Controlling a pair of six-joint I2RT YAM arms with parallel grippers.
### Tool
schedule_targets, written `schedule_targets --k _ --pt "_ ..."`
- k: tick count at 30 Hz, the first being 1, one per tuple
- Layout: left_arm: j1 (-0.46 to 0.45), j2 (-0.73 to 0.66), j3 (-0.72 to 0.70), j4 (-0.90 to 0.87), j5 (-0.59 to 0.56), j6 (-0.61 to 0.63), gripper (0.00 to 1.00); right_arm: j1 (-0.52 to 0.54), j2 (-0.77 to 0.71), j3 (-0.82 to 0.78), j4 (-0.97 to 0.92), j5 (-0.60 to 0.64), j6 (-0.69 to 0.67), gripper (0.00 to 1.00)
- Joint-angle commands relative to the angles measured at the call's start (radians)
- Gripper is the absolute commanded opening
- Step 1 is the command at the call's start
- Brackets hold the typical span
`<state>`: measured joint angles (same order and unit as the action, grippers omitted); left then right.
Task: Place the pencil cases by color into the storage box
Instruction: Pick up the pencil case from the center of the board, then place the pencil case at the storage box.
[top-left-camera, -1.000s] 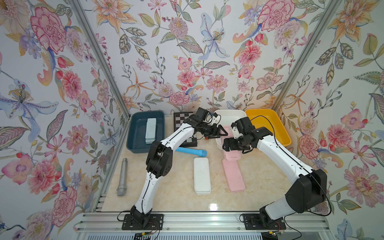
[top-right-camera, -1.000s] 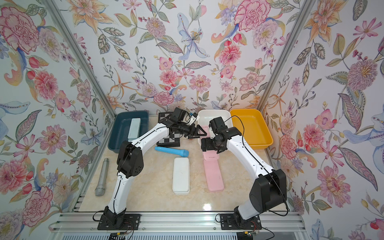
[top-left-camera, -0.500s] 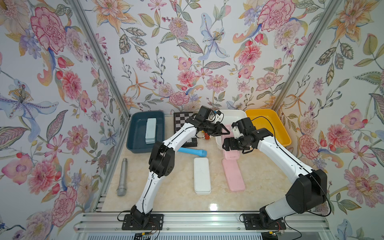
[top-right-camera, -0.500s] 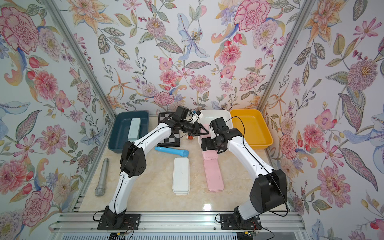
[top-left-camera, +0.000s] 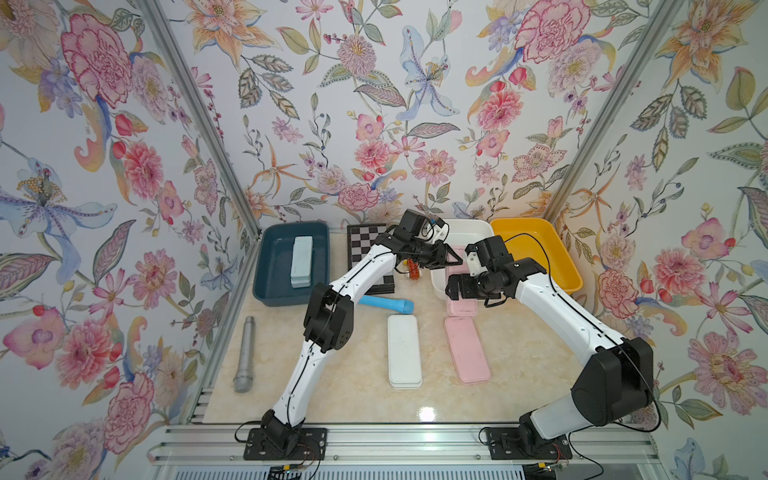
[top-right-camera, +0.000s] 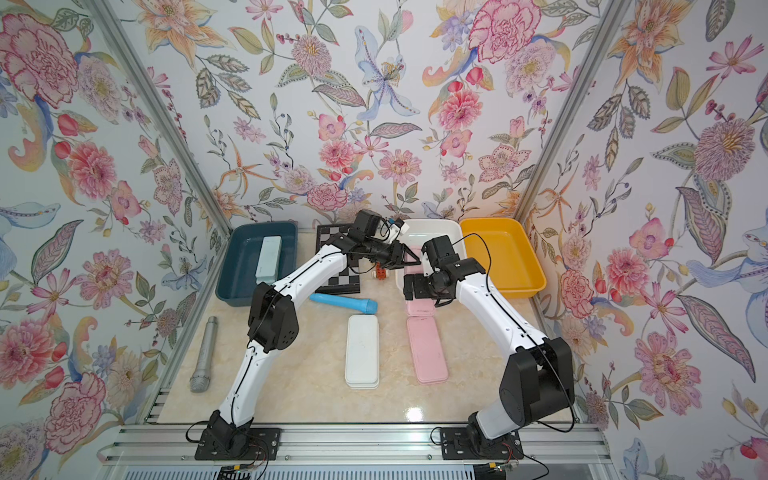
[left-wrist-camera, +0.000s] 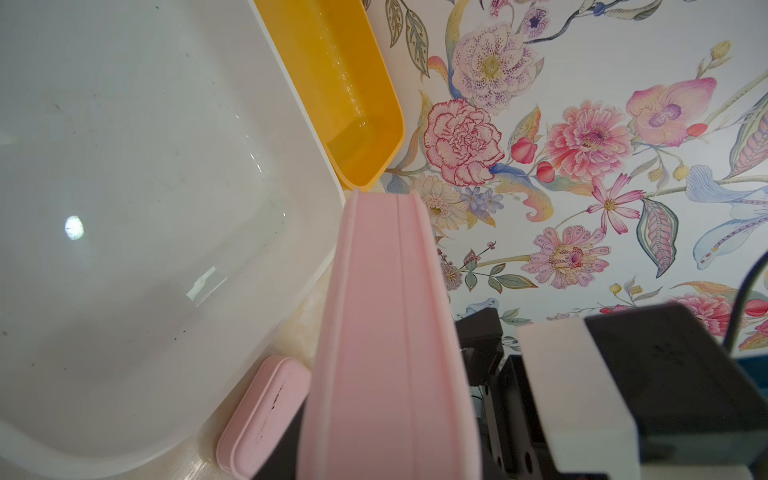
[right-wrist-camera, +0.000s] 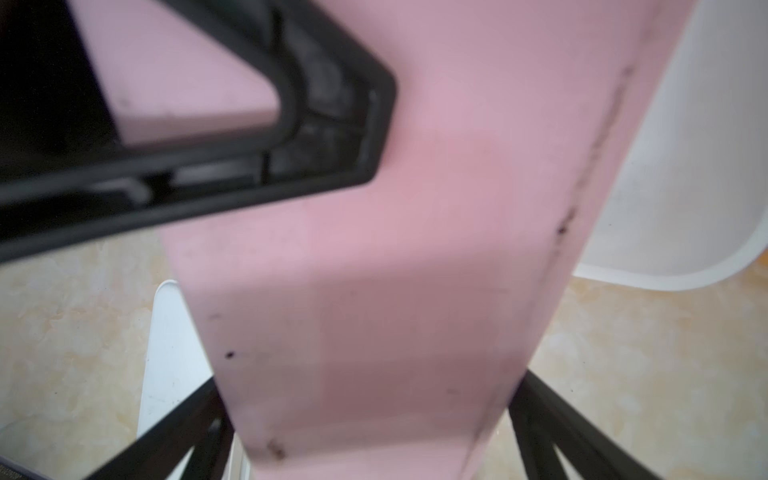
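Note:
A pink pencil case (top-left-camera: 456, 262) hangs tilted over the near edge of the white tray (top-left-camera: 469, 228), and both grippers are at it. My left gripper (top-left-camera: 451, 259) is shut on its upper end, and the case (left-wrist-camera: 386, 332) stands in the middle of the left wrist view. My right gripper (top-left-camera: 461, 291) is open, its fingers (right-wrist-camera: 195, 415) close beside the case's (right-wrist-camera: 374, 291) long edges. Another pink case (top-left-camera: 466, 351) and a white case (top-left-camera: 404, 351) lie flat on the table. A light blue case (top-left-camera: 301, 262) lies in the dark blue tray (top-left-camera: 274, 270).
An empty yellow tray (top-left-camera: 532, 249) stands at the back right. A checkered board (top-left-camera: 365, 241) lies between the blue and white trays. A bright blue tube (top-left-camera: 386, 304) and a small orange thing (top-left-camera: 411, 268) lie near it. A silver microphone (top-left-camera: 245, 353) lies at the left.
My left gripper has reached to the pink case and shut on its upper end. My right gripper's jaws have widened a little around the case. The arms have hardly shifted.

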<state>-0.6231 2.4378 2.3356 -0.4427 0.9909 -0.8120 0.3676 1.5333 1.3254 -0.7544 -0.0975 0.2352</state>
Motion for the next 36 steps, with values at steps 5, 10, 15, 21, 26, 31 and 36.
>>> schedule_targets --k 5,10,15,21,26,31,36 --pt "0.019 0.148 0.216 0.013 0.0 -0.072 0.38 -0.027 -0.02 -0.006 0.038 0.058 0.018 1.0" --pt "0.043 0.226 0.316 0.012 -0.01 -0.091 0.38 -0.077 -0.041 -0.006 0.043 0.077 0.014 1.0" --pt "0.058 0.269 0.377 0.012 -0.02 -0.099 0.38 -0.098 -0.04 -0.025 0.054 0.07 0.025 1.0" --pt "0.07 0.326 0.469 0.051 -0.053 -0.149 0.38 -0.102 -0.076 -0.062 0.076 0.076 0.04 1.0" --pt "0.075 0.344 0.499 0.097 -0.083 -0.177 0.37 -0.107 -0.123 -0.105 0.087 0.083 0.05 1.0" --pt "0.08 0.365 0.499 0.146 -0.131 -0.203 0.38 -0.107 -0.2 -0.157 0.097 0.087 0.068 1.0" --pt "0.077 0.419 0.5 0.211 -0.178 -0.235 0.37 -0.107 -0.31 -0.224 0.128 0.098 0.086 1.0"
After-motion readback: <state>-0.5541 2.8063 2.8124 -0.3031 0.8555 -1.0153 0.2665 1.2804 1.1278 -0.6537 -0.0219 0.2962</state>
